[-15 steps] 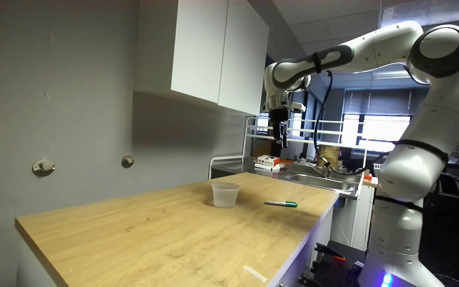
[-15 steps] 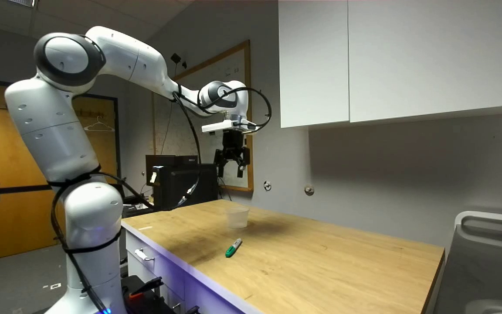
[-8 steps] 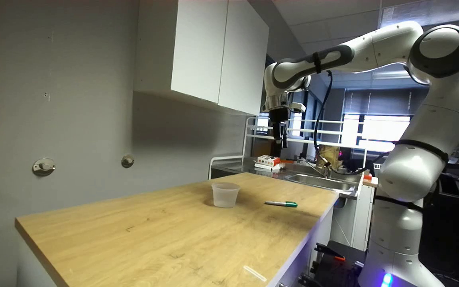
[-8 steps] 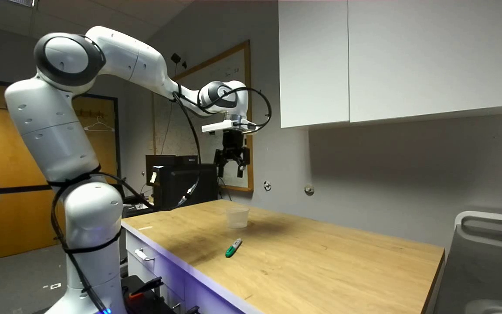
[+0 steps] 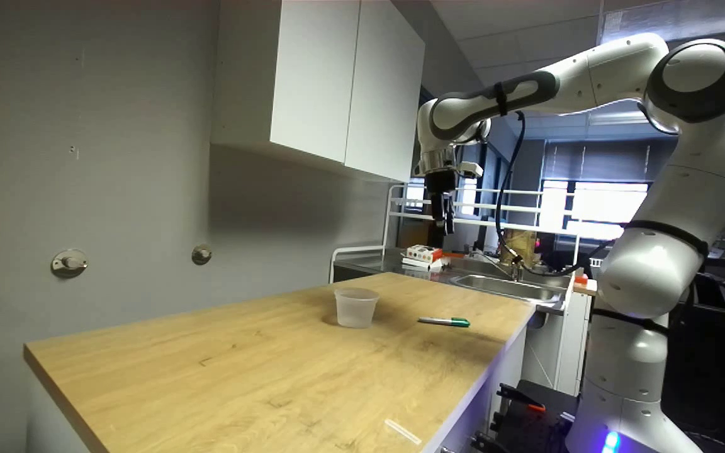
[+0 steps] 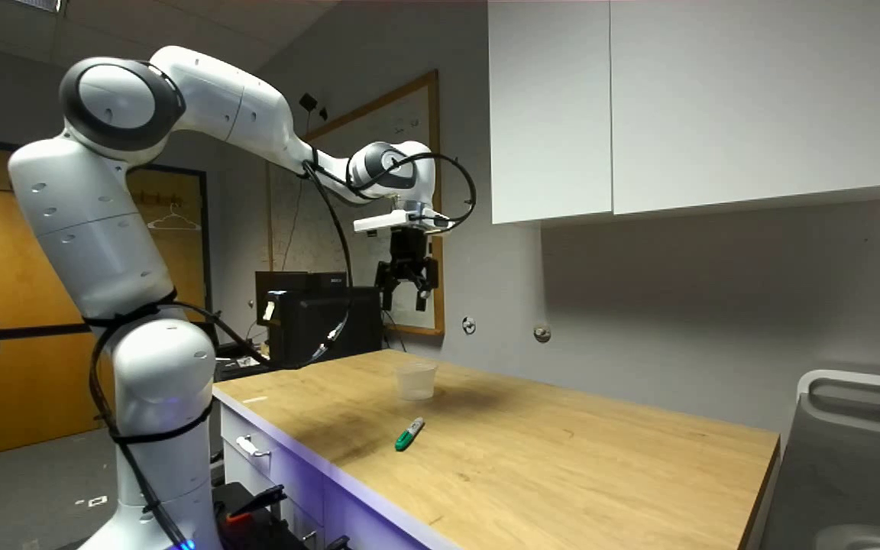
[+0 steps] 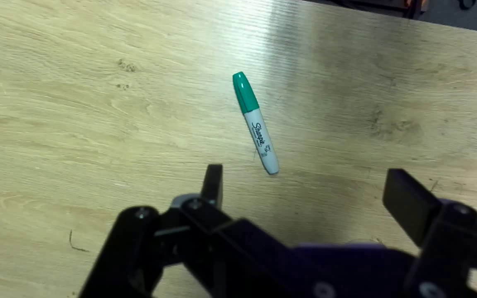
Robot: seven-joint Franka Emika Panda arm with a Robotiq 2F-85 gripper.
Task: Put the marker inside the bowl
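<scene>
One counter (image 5: 236, 377), wood-grain top, pale sides below: carries the bowl (image 5: 357, 311), its top running out past the bowl on every side.

One wall cabinet (image 5: 318, 75), white, seam between two door panels: mounted higher than the bowl.

One jointed arm (image 6: 96, 229), white with grey joint covers: based off the counter's edge, well apart from the bowl. Pose: lower column upright; upper section leaning away from the bowl; elbow bent sharply at the highest point; forearm angled back toward the bowl, sloping down; wrist turned so that its end points straight down.

One sink (image 5: 507, 288), metal: beyond the bowl in an exterior view, past the far end of the counter.

One claw (image 6: 405, 303), black, two-fingered: hanging tips down, well above the level of the bowl and apart from it. Fingers (image 7: 213, 186) spread, with a broad gap between the tips in the wrist view.

One bowl, translucent whitish plastic, sides widening slightly toward the rim: upright on the counter.

One marker (image 7: 256, 123), green cap, whitish barrel lettered "Sharpie": lying flat on the counter outside the bowl, near it but apart, on the arm's side; barrel end nearer the bowl, cap end pointing away from it.
</scene>
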